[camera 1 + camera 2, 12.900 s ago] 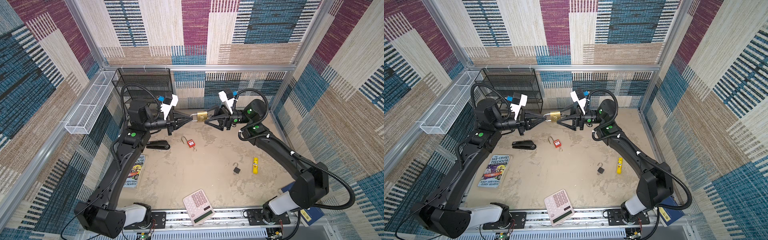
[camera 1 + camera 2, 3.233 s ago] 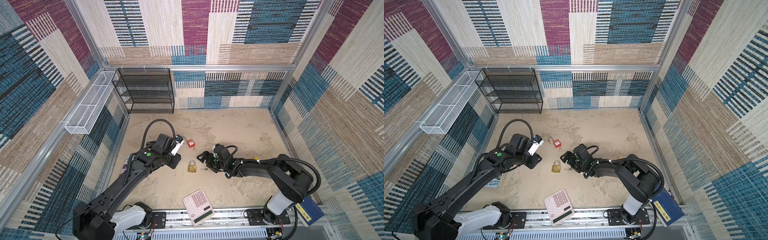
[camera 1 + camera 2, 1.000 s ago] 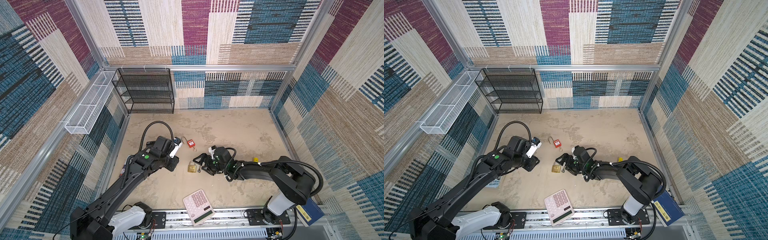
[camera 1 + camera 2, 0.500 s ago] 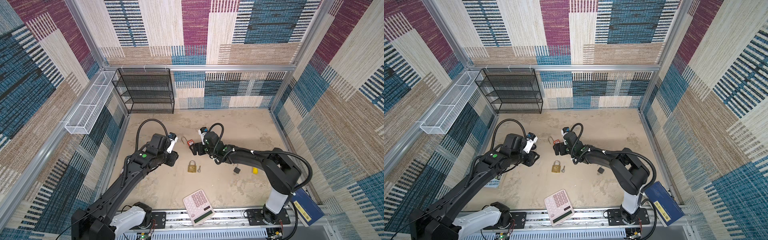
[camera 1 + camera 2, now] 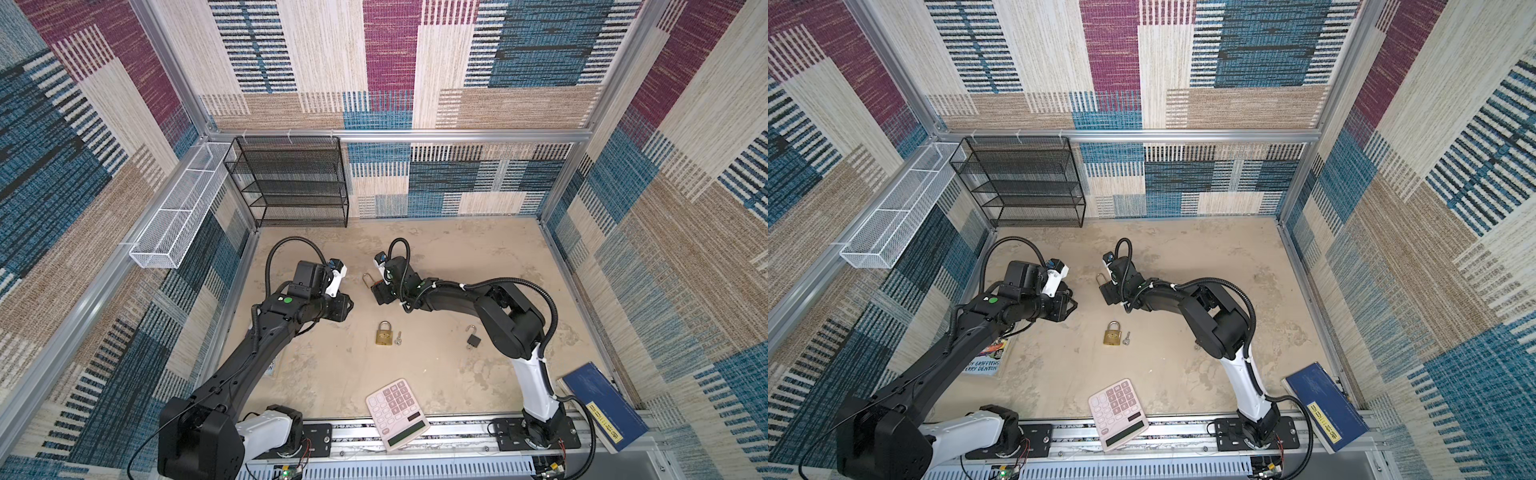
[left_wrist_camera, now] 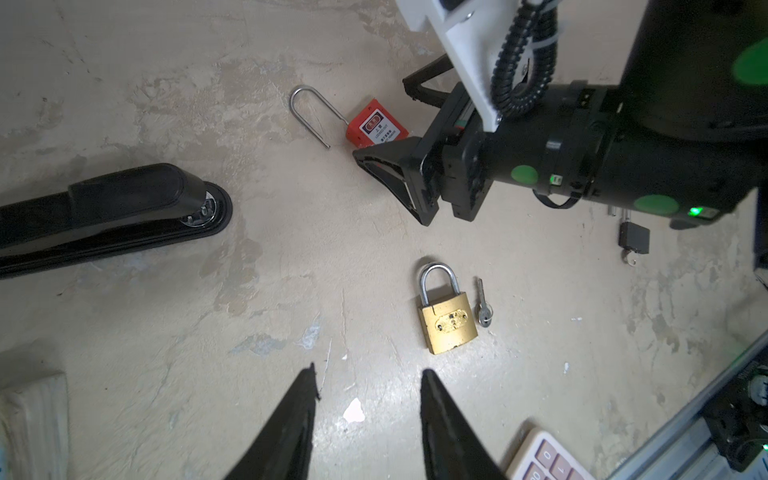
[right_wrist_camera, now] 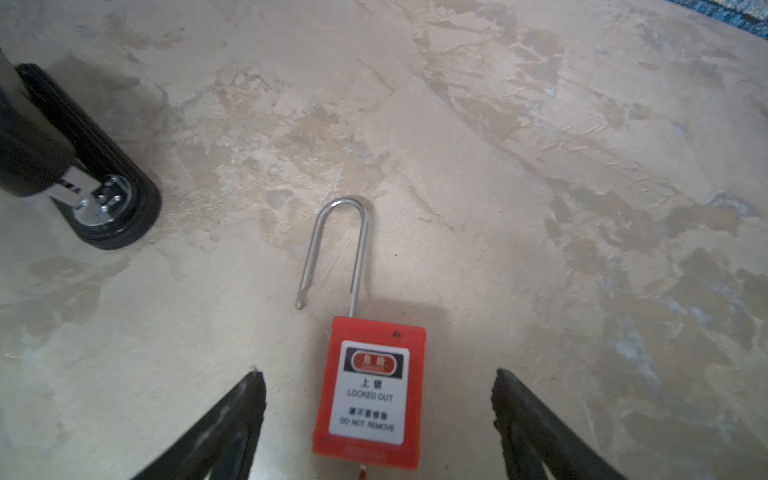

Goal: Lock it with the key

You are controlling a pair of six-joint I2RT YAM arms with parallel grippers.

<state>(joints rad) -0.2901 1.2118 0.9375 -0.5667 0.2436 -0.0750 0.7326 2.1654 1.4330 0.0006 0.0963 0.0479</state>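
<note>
A brass padlock (image 5: pixel 384 333) (image 5: pixel 1112 333) (image 6: pixel 446 324) lies flat mid-floor with its shackle down in the body. A small silver key (image 5: pixel 398 338) (image 5: pixel 1126 338) (image 6: pixel 483 307) lies loose just beside it. My left gripper (image 5: pixel 347 305) (image 6: pixel 369 374) hovers to the left of them, open and empty. My right gripper (image 5: pixel 380 293) (image 7: pixel 377 374) is farther back, open, its fingers astride the body of a red padlock (image 7: pixel 370 390) (image 6: pixel 376 126) without touching it. That lock's long shackle (image 5: pixel 368 278) (image 7: pixel 336 249) is sprung open.
A small black padlock (image 5: pixel 473 338) (image 6: pixel 633 237) lies open under the right arm. A black stapler (image 6: pixel 104 212) (image 7: pixel 83 166) lies left of the red lock. A pink calculator (image 5: pixel 397 413) and a blue book (image 5: pixel 602 405) sit at the front rail. A black wire rack (image 5: pixel 291 183) stands at the back.
My right gripper left the brass padlock and key, swung back to the red padlock, and its jaws widened. The key now lies free. The left gripper drew back a little.
</note>
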